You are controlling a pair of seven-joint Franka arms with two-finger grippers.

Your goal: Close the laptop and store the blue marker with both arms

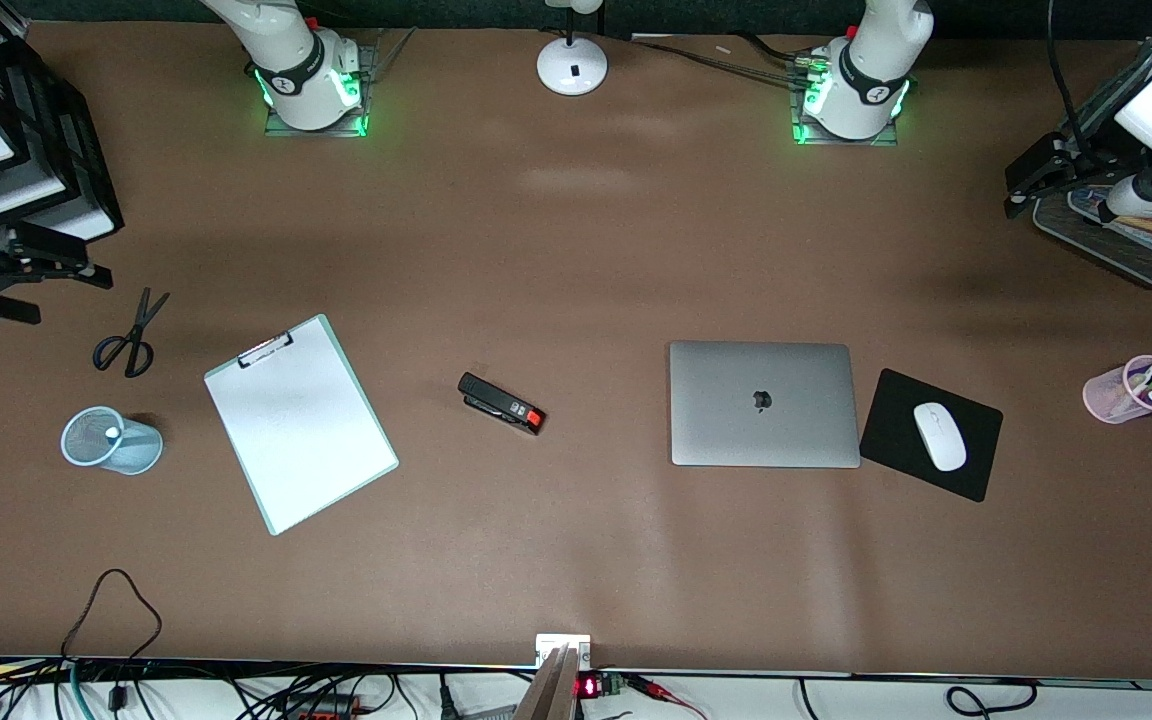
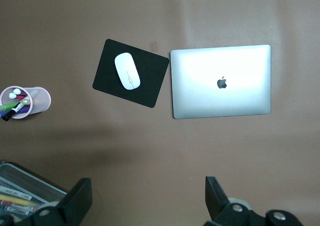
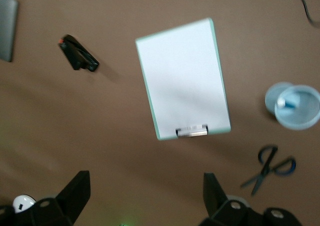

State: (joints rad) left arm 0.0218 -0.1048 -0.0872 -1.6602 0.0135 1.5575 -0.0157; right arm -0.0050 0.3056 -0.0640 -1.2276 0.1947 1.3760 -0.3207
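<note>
The silver-grey laptop (image 1: 764,404) lies closed on the table, apple logo up; it also shows in the left wrist view (image 2: 221,80). The blue marker (image 3: 286,102) stands in a light blue mesh cup (image 1: 112,441), its whitish end up (image 1: 113,433). My left gripper (image 1: 1021,185) is open and empty, high over the left arm's end of the table beside a mesh tray; its fingers frame bare table in its wrist view (image 2: 147,198). My right gripper (image 1: 71,295) is open and empty, high over the right arm's end; in its wrist view (image 3: 145,193) it frames bare table.
A black mouse pad (image 1: 896,425) with a white mouse (image 1: 939,436) lies beside the laptop. A pink cup (image 1: 1126,392) holds mixed pens. A stapler (image 1: 501,403), clipboard (image 1: 300,422) and scissors (image 1: 128,338) lie toward the right arm's end. A mesh tray (image 1: 1121,245) stands near the left gripper.
</note>
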